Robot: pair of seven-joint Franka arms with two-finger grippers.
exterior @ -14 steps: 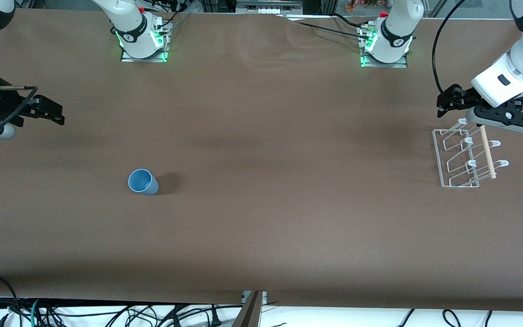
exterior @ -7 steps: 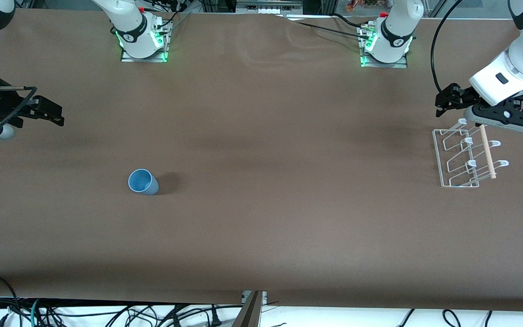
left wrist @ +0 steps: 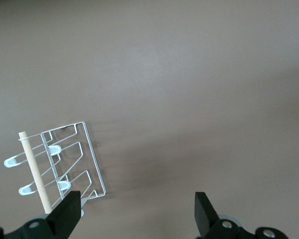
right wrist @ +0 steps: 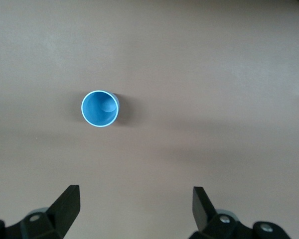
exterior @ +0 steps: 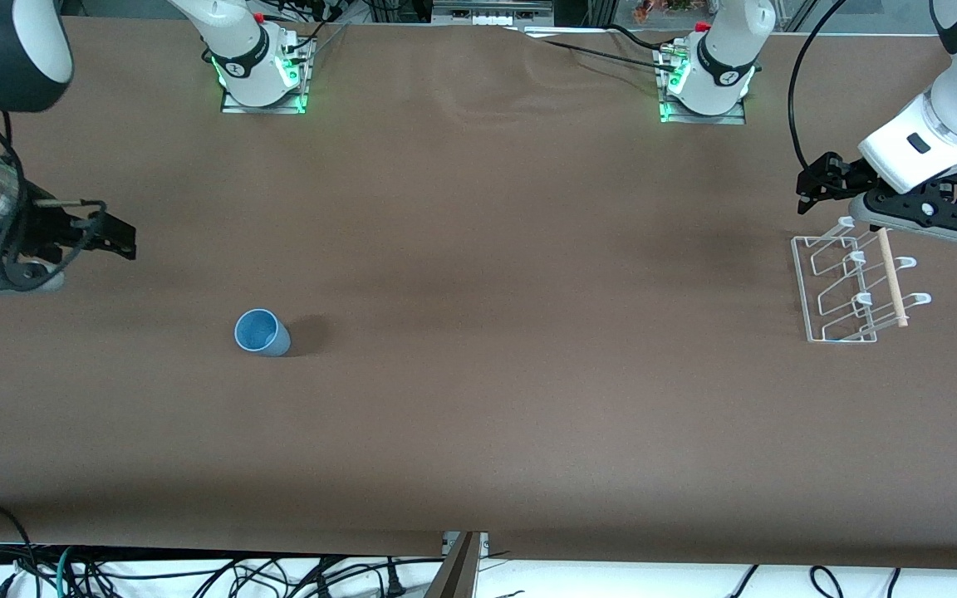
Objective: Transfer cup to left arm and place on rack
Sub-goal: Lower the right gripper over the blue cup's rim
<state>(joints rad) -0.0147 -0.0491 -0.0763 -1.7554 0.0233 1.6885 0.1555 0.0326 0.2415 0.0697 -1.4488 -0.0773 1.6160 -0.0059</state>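
The light-blue cup (exterior: 261, 333) stands upright, mouth up, on the brown table (exterior: 478, 274) toward the right arm's end. My right gripper (exterior: 117, 237) hangs open and empty over bare table near that end, well apart from the cup. In the right wrist view the cup (right wrist: 100, 108) sits ahead of the right gripper (right wrist: 135, 201) and off to one side. The white wire rack (exterior: 852, 286) with its wooden dowel stands at the left arm's end. My left gripper (exterior: 812, 187) hovers open and empty over the table at the rack's edge. The rack (left wrist: 65, 164) shows beside one finger of the left gripper (left wrist: 137, 211).
Both arm bases (exterior: 261, 71) (exterior: 707, 79) stand along the table's edge farthest from the front camera. A black cable (exterior: 794, 100) loops beside the left arm. Loose cables (exterior: 196, 573) lie below the table's near edge.
The right arm has swung its gripper in over the table, closer to the cup. The left arm has barely shifted. Both grippers stay open.
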